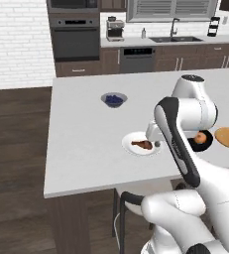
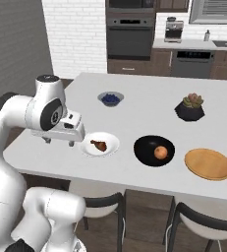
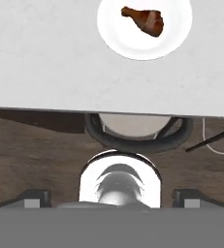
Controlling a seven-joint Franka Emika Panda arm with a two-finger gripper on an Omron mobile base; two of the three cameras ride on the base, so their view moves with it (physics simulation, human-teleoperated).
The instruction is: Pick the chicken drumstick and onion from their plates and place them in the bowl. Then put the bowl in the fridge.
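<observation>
The chicken drumstick point(image 2: 99, 145) lies on the white plate point(image 2: 110, 139) near the counter's front edge, and both appear at the top of the hand view as drumstick point(image 3: 143, 19) on plate point(image 3: 174, 34). To its right, the onion point(image 2: 160, 152) rests inside the black bowl point(image 2: 147, 147). The wooden plate point(image 2: 209, 164) further right holds nothing. My gripper point(image 2: 59, 141) hangs open and empty over the counter's near edge, just left of the white plate, its fingertips point(image 3: 33, 198) wide apart. The fridge is out of view.
A small bowl of blueberries point(image 2: 110, 99) stands mid-counter and a potted succulent point(image 2: 190, 107) sits behind the black bowl. Dark-framed stools point(image 3: 135, 128) stand under the counter's front edge. An oven and sink line the back wall.
</observation>
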